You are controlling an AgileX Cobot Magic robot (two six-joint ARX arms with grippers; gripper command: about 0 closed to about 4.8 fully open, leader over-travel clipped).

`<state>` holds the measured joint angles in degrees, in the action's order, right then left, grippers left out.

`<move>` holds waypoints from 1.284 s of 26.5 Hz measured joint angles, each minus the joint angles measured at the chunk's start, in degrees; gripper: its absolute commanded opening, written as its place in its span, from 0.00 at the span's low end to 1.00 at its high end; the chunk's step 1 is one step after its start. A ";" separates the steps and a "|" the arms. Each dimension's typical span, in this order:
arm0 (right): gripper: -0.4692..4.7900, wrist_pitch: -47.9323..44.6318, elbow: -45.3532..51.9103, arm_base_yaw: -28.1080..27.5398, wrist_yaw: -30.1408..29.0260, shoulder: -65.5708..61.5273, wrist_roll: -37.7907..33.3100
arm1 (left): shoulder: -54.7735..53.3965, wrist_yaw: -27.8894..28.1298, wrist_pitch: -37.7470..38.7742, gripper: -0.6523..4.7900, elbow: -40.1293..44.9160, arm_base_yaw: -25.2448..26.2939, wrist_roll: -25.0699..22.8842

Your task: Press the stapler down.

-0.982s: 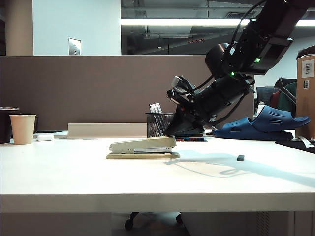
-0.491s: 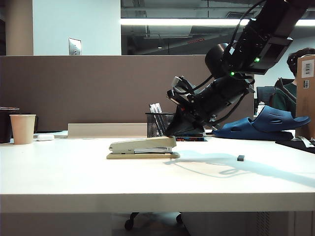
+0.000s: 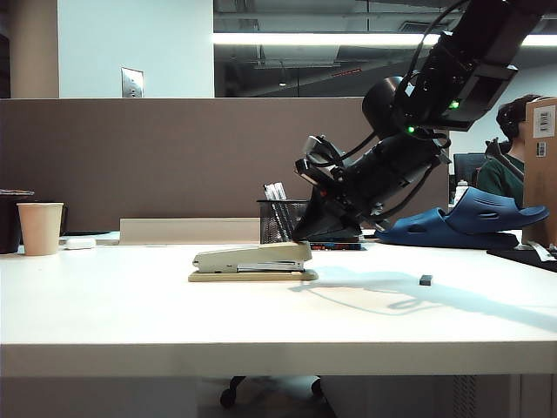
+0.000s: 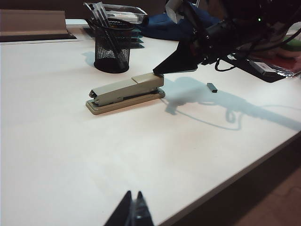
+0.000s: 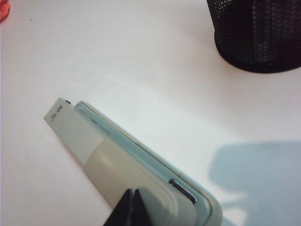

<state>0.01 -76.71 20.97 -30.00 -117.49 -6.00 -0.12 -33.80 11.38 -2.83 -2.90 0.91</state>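
The beige stapler (image 3: 252, 259) lies flat on the white table (image 3: 130, 313), its thick end pointing right. My right gripper (image 3: 300, 237) comes down at a slant from the upper right, shut, with its tip against the top of that thick end. In the right wrist view the shut tips (image 5: 132, 192) rest on the stapler's cream top arm (image 5: 127, 165). The left wrist view shows the stapler (image 4: 124, 91) with the right gripper (image 4: 155, 72) touching it. My left gripper (image 4: 133, 194) is shut on nothing, low near the table's front edge, well away from the stapler. It is out of the exterior view.
A black mesh pen cup (image 3: 280, 220) stands just behind the stapler. A small dark block (image 3: 426, 279) lies to its right. A paper cup (image 3: 40, 227) and a small white oblong (image 3: 80, 244) sit at far left. A blue shoe (image 3: 470, 218) and a cardboard box (image 3: 541, 165) are at back right.
The stapler and both grippers look unmoved. Only a person behind the table at the far right has shifted.
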 measured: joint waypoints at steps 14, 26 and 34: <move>0.07 3.74 -2.67 0.04 0.74 0.81 0.00 | 0.00 0.00 0.02 0.11 0.00 0.00 0.00; 0.07 5.70 -2.56 -0.83 7.32 13.73 4.92 | 0.02 2.23 -1.84 0.11 0.00 0.00 -0.02; 0.07 14.49 -2.49 -4.26 16.63 28.96 13.20 | 0.00 16.28 -4.15 0.11 -0.02 0.00 0.00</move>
<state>14.50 -79.20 16.71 -13.37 -88.53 7.20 -0.12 -17.52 7.22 -2.85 -2.90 0.91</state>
